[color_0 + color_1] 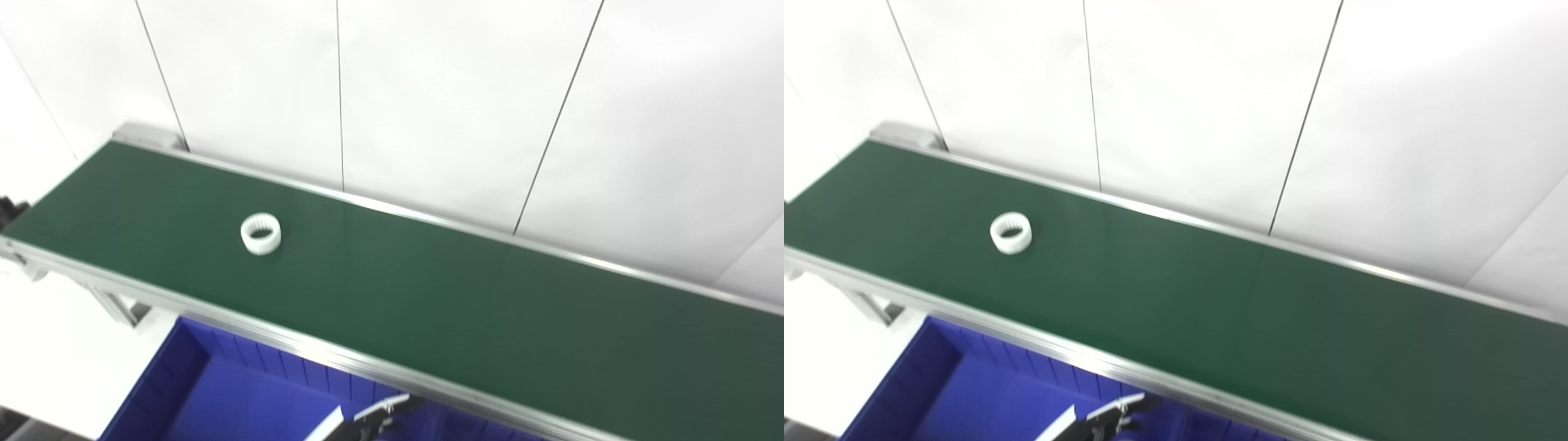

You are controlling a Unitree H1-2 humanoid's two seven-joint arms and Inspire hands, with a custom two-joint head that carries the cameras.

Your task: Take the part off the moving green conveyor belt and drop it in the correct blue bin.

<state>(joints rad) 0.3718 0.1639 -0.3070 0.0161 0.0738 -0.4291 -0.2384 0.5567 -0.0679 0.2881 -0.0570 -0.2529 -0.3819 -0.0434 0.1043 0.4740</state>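
On the green conveyor belt (pixel 429 288), left eye view: white ring part (pixel 261 233) lies flat toward the left end, mid-width, nothing touching it. Blue bin (pixel 184 380) sits below the near rail. One hand (pixel 376 416) pokes in at bottom edge over the bin; side and grip state can't tell. Right eye view: same layout, part well apart from the hand.
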